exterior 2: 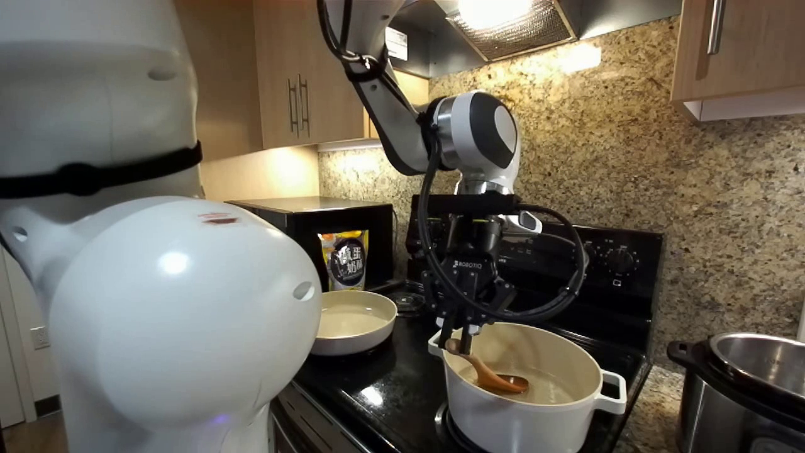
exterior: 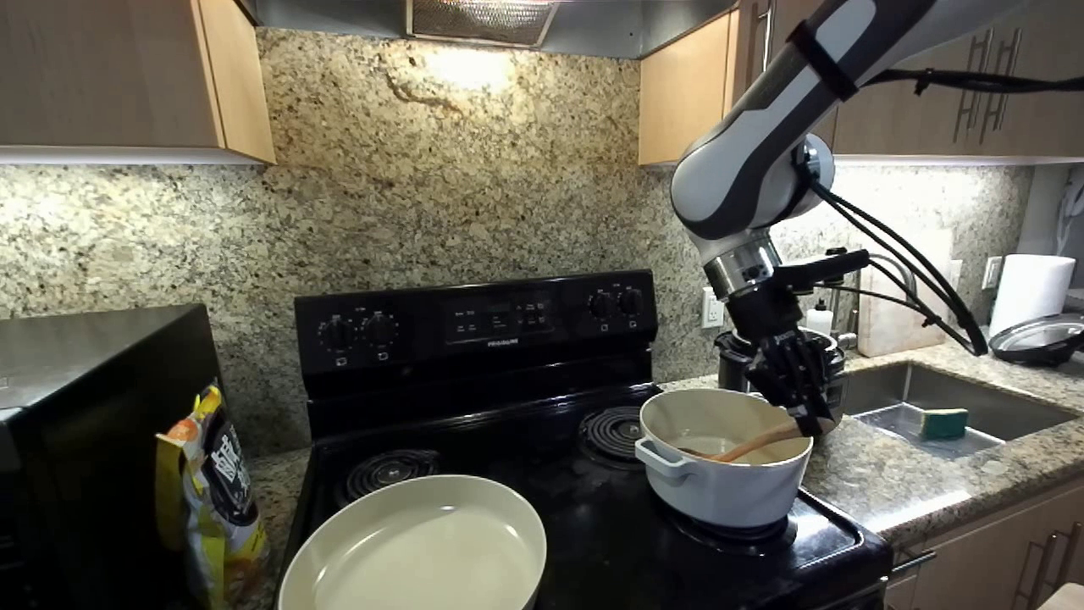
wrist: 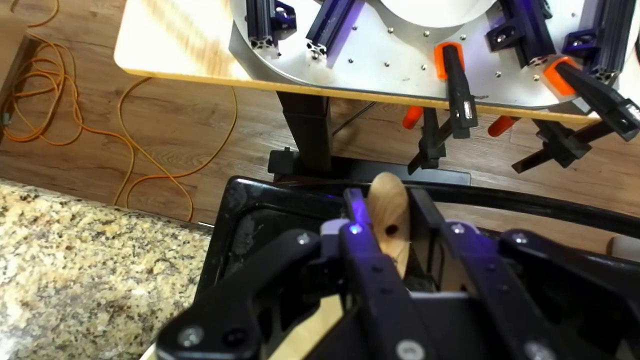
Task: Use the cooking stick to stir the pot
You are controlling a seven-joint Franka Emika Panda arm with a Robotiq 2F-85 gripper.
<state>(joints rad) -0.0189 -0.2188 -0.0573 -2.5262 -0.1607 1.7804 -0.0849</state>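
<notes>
End effector [exterior 2: 456, 345] grasping the handle end of a light-brown wooden spoon [exterior 2: 488, 374], scoop below the end effector inside the round, white, two-handled pot [exterior 2: 517, 423]; grasp and insertion judged done, stirring to be completed, extent so far indeterminable.

– Looks passable between pan [exterior: 423, 542] and pot [exterior: 728, 498]?
– Yes, runs open along the black stovetop [exterior: 603, 525], then stops at the upright control panel [exterior: 478, 332].
– And into the pot?
– Opens upward. Gets crowded at one side by gripper [exterior 2: 456, 344] and slanting cooking stick [exterior 2: 485, 375]; leaves room along the opposite side.
– Out over the tabletop [exterior: 889, 483]?
– Lies free toward the front edge; meets a steel cooker [exterior 2: 710, 396] at the back and a cable loop [exterior 2: 569, 292] hanging out beside the gripper.
</notes>
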